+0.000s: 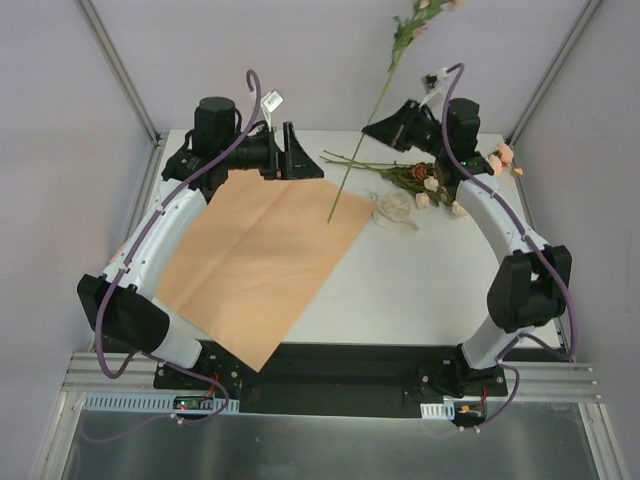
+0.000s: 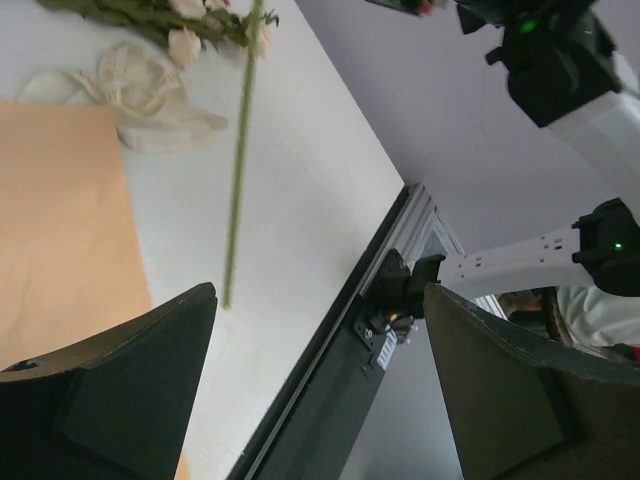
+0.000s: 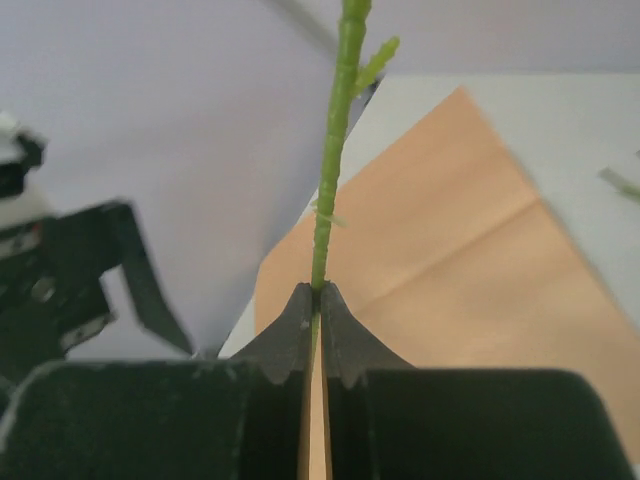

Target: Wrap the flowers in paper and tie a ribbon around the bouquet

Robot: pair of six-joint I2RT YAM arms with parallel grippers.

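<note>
Shut tight at the near edge of the right wrist view, the right gripper (image 3: 318, 298) pinches a single flower (image 3: 336, 140) low on its thin green stem. Seen from above, that stem runs steeply. Its bloom end is up at the far right, above the table (image 1: 400, 290). Its cut end points down and to the near left, toward the far right edge of the paper (image 1: 262, 262). The paper lies flat with its orange-tan face up, on the left half of the table, set at a slant.

The cut end appears to hang just over or beside that edge. From these views I cannot tell whether it touches the sheet.

The coming move, as I judge it, is to hand the stem over to the open left gripper, which closes on it as the right gripper lets go.

The left gripper (image 1: 285, 155) has its fingers spread wide and holds nothing. It sits at the paper's far edge, nearer the sheet than the right arm. In its own view the hanging stem crosses between its fingers and the far side.

The remaining flowers (image 1: 415, 180) lie in a loose heap at the far right of the table, close under the right arm. The ribbon (image 1: 395, 208) is bunched just on their near side, off the paper. No container is in view. The paper is the only thing meant to hold anything, and no bloom lies on it.
</note>
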